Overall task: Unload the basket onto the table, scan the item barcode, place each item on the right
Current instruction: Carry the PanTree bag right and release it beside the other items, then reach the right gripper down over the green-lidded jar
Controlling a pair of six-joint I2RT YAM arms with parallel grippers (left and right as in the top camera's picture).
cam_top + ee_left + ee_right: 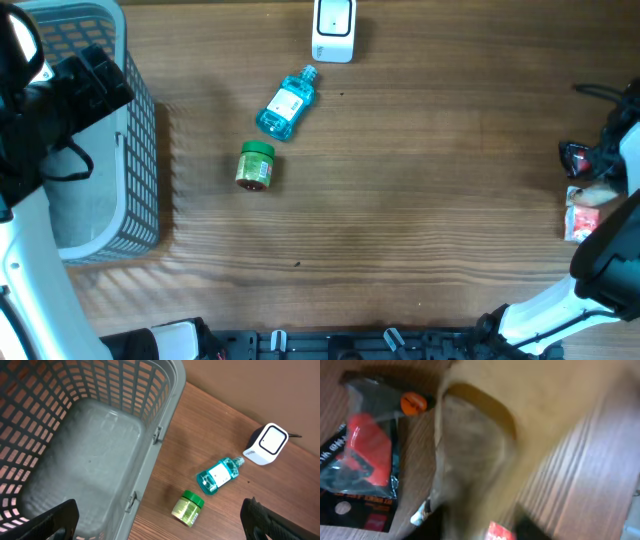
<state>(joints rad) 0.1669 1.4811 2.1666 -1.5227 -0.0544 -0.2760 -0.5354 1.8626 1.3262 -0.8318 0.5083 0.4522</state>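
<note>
The white barcode scanner stands at the table's far edge; in the left wrist view the scanner is at the right. A blue mouthwash bottle and a green-lidded jar lie on the wood near it. My left gripper hangs open over the grey basket's rim, holding nothing. My right gripper is at the right edge, badly blurred. A tan blurred thing fills the space above its dark fingers, with a red packet corner between them. Whether anything is held I cannot tell.
The grey mesh basket takes up the left side under my left arm. A black-and-red packet and a red-and-white packet lie at the right edge. The black-and-red packet shows beside my right gripper.
</note>
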